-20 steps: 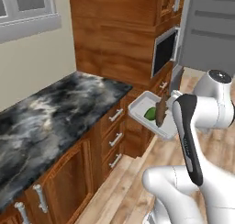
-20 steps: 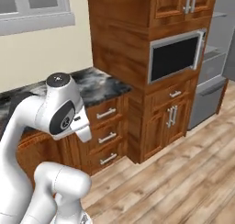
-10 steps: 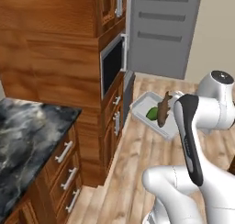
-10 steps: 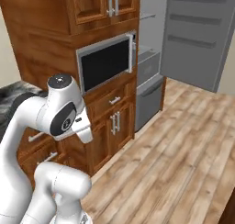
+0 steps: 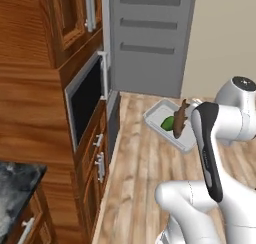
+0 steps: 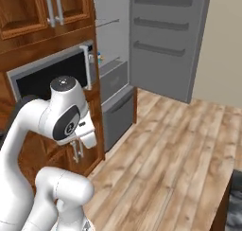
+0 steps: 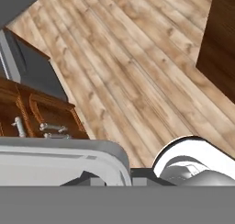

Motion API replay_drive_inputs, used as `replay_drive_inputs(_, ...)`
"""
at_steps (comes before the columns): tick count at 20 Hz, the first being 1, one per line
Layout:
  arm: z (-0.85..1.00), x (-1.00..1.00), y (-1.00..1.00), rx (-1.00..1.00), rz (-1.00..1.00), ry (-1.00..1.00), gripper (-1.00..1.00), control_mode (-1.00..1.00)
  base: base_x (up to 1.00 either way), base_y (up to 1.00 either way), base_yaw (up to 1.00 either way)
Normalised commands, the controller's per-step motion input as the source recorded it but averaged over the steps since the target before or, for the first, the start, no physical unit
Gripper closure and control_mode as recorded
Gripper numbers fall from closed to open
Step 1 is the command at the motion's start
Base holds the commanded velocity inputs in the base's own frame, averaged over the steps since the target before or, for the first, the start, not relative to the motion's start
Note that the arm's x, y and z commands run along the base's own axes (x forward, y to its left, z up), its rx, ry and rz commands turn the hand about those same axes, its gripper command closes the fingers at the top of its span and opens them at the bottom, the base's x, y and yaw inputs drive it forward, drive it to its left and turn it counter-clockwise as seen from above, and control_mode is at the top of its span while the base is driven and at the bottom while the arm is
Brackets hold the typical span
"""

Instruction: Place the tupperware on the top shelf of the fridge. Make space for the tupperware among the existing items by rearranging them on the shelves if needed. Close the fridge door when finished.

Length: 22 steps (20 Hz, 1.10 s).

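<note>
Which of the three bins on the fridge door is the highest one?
The top bin, nearest the upper edge of the open fridge door; the other two bins sit below it.

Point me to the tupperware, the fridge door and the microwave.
tupperware (image 5: pixel 159 114): left base view, pale rim at its far corner.
fridge door (image 6: pixel 165 69): right base view, flat inner face below the lowest bin.
microwave (image 5: pixel 86 99): left base view, dark front glass.
</note>
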Motion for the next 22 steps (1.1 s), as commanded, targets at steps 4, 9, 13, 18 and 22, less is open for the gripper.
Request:
replay_drive_inputs(4,0.0,0.0,0.0,0.0,0.0,0.0,1.0,1.0,1.0,-0.49,-0.04)
replay_drive_inputs(9,0.0,0.0,0.0,0.0,0.0,0.0,1.0,1.0,1.0,-0.62,0.23)
replay_drive_inputs(13,0.0,0.0,0.0,0.0,0.0,0.0,1.0,1.0,0.98,-0.53,0.53)
replay_drive_inputs(18,0.0,0.0,0.0,0.0,0.0,0.0,1.0,1.0,0.83,-0.41,0.7)
replay_drive_inputs(22,0.0,0.0,0.0,0.0,0.0,0.0,1.0,1.0,0.53,-0.76,0.61)
